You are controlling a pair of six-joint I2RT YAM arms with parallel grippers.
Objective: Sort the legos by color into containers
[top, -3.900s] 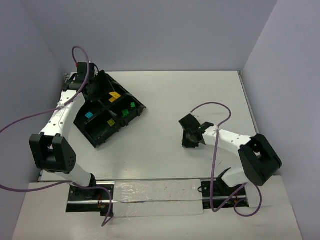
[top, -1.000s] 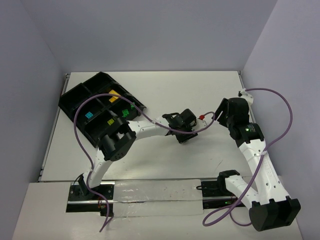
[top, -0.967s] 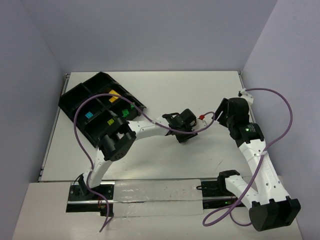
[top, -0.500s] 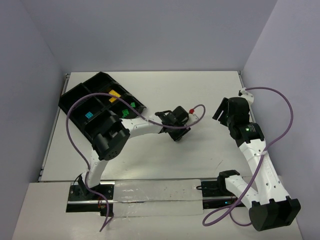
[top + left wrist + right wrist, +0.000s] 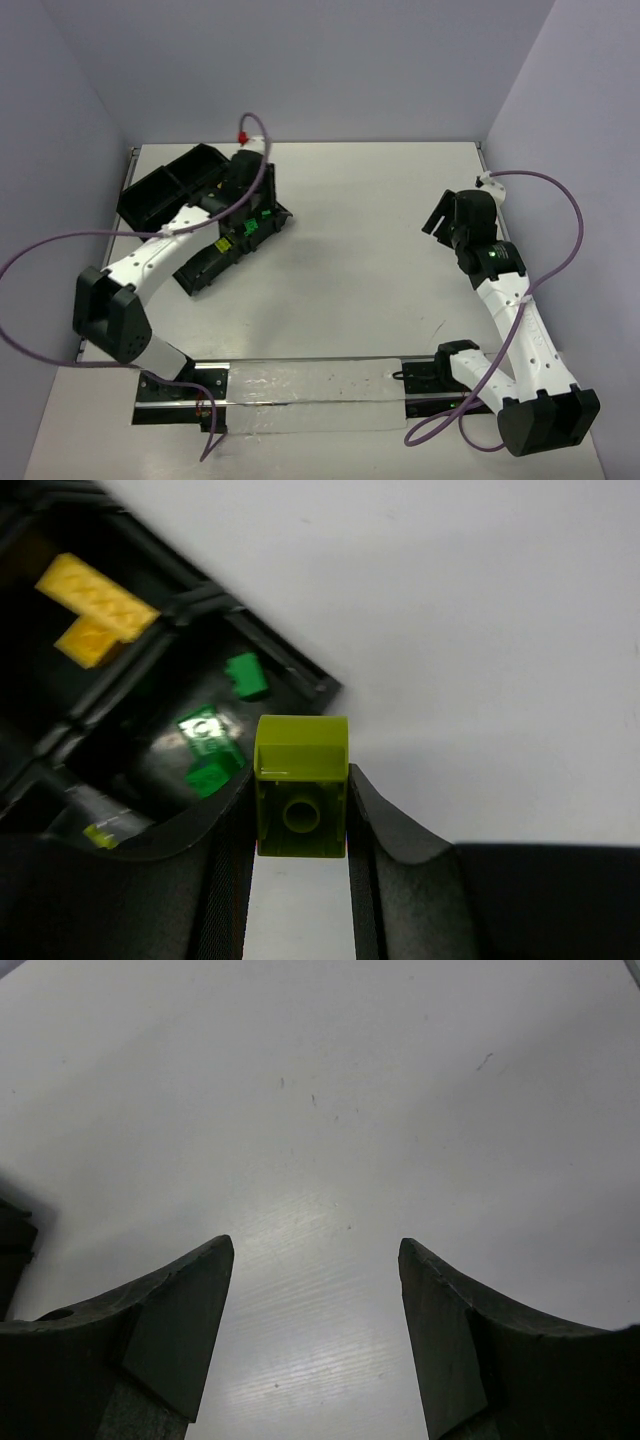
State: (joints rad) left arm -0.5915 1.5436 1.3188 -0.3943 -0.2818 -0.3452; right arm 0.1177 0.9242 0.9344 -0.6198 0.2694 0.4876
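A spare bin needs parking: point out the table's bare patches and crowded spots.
Bare: the wide middle of the table, between the tray and the right claw. Crowded: the far-left corner, where the left claw holds a lime brick over the tray's edge.

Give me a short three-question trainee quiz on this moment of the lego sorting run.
1. True or false: the left gripper is shut on a lime green brick.
2. Pick one: between the fingers of the right gripper there is A) a yellow brick, B) nothing but bare table, C) a cyan brick.
3. Fill in: in the left wrist view, the compartment of the black tray just beyond the held brick contains ___ bricks.
Key: 1 true; 2 B; 3 green, since green bricks lie there.
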